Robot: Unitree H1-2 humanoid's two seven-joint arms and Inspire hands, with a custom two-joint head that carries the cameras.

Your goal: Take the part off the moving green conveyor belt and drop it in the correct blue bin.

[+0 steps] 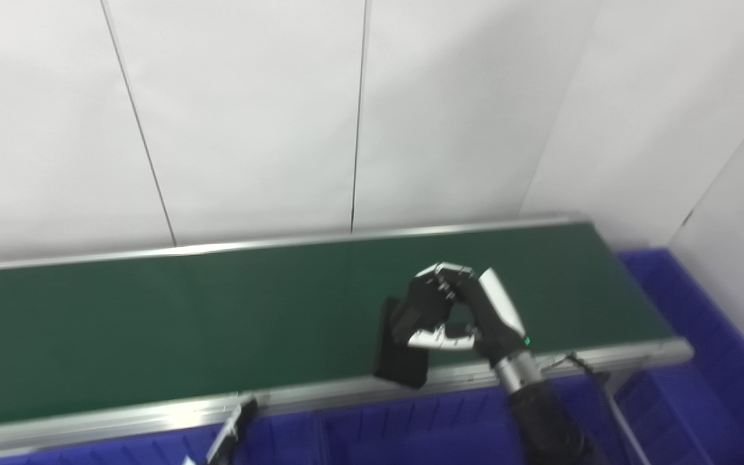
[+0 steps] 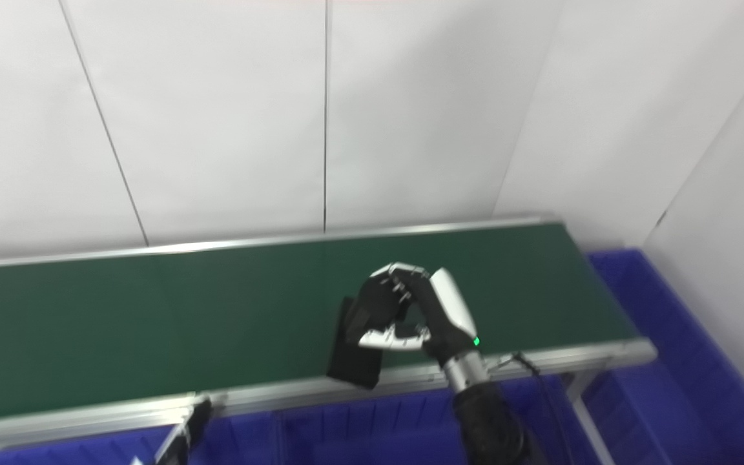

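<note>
A flat black rectangular part (image 1: 400,352) hangs tilted over the near rail of the green conveyor belt (image 1: 152,323). My right hand (image 1: 453,310) is shut on the part's upper end, with fingers on one face and the thumb under it. The part's lower end overlaps the belt's front metal rail (image 1: 320,391). Only a small piece of my left hand (image 1: 233,429) shows at the bottom edge, near the front rail: its fingertips.
A blue bin (image 1: 411,426) with dividers runs along below the belt's near side. Another blue bin (image 1: 688,303) lies past the belt's right end. White wall panels stand behind the belt and on the right.
</note>
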